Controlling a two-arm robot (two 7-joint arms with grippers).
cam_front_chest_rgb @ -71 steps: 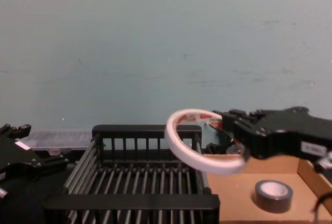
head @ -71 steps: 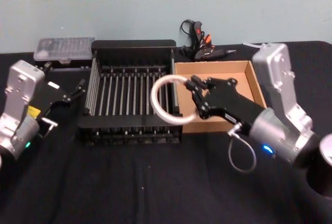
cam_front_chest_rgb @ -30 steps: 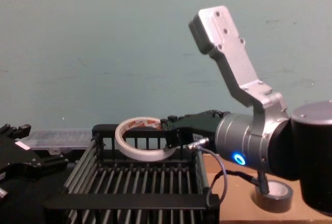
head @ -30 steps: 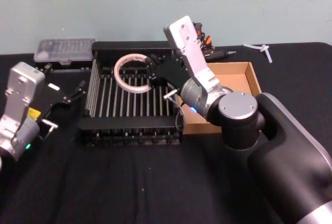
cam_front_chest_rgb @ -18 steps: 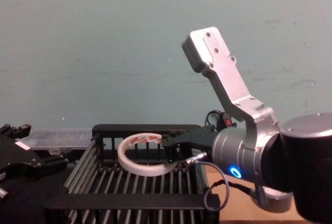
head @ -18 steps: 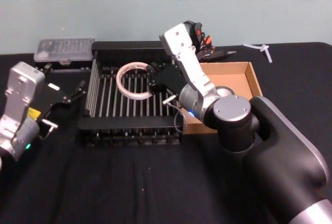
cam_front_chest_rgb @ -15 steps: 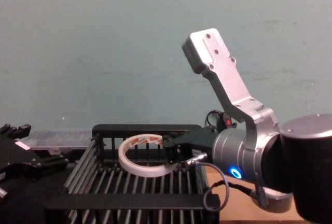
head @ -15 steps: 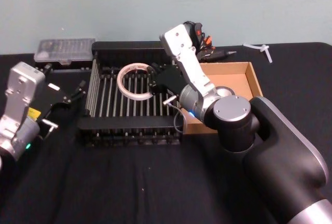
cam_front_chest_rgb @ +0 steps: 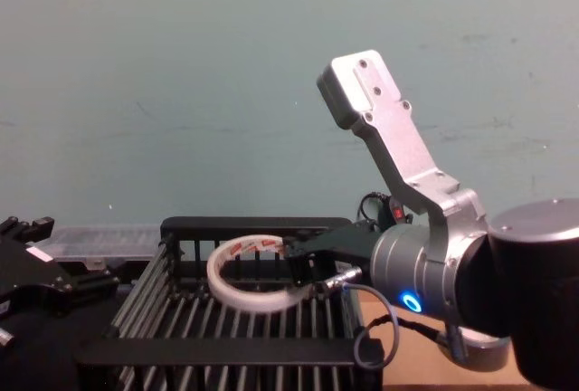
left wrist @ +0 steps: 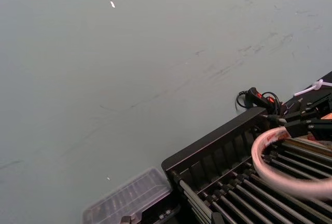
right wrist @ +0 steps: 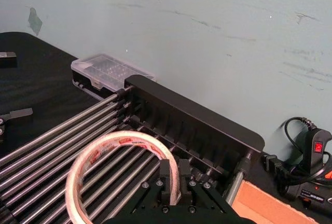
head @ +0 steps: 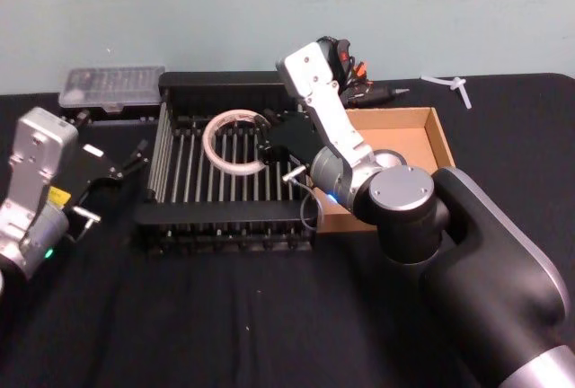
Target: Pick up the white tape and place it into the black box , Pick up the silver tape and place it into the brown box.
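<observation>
White tape [head: 232, 142] (red print), black box [head: 229, 92]

Head view looks down on the black box [head: 229, 159]. Chest view faces it low, side-on. Both wrist views sit close, sharing its far rim and the rear wall [right wrist: 218, 37].

The table [head: 225, 316] has a black cloth. On it stand the black box [head: 229, 226] at centre, the brown box [head: 422, 132] at 3 o'clock beside it, a clear plastic case [head: 110, 85] at 10 o'clock.
</observation>
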